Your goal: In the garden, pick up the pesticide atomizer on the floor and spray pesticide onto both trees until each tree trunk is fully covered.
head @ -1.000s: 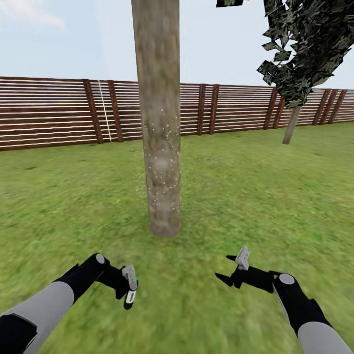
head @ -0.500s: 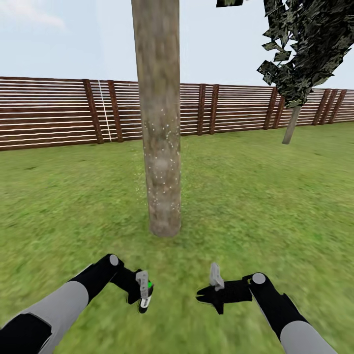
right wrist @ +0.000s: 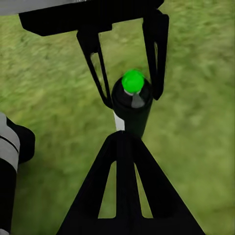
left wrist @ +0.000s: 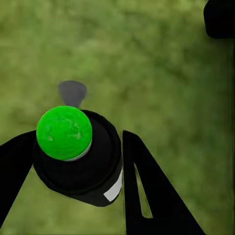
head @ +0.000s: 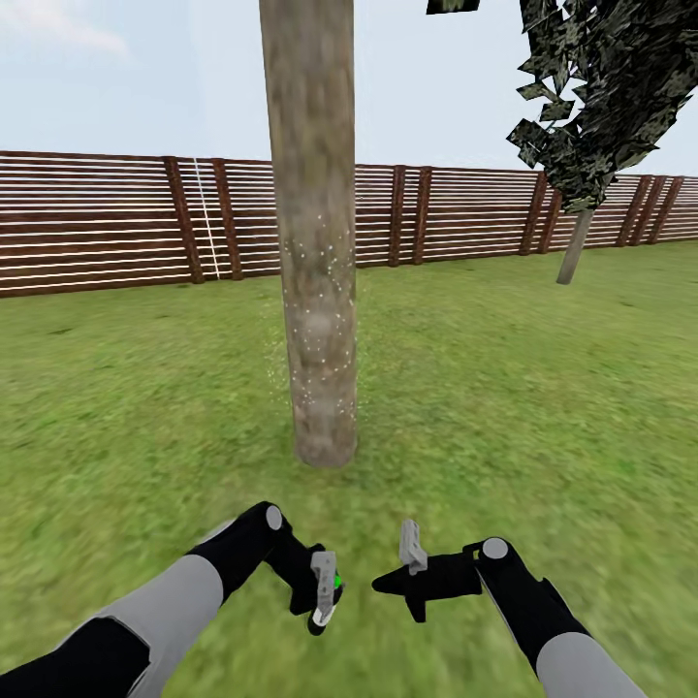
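Observation:
A thick grey-brown mottled tree trunk point(head: 312, 242) stands straight ahead on the grass, with white spray specks on its lower half. My left gripper point(head: 323, 596) is low in front of it, shut on the pesticide atomizer point(head: 334, 584), a small black bottle whose top shows bright green point(left wrist: 64, 132). In the right wrist view the atomizer point(right wrist: 130, 105) sits upright between the left fingers point(right wrist: 156, 54). My right gripper point(head: 380, 585) is shut, its tip point(right wrist: 122, 134) pointing at the bottle's base from close by; I cannot tell whether it touches.
A brown slat fence point(head: 107, 223) runs across the back of the lawn. At the right, a dark-leaved tree point(head: 601, 87) with a thin leaning stem point(head: 574, 247) stands near the fence. Open grass point(head: 543, 407) lies on both sides of the trunk.
Both arms have swung inward. The left gripper moved right with the atomizer, and the right gripper moved left and down until its tip is next to the bottle.

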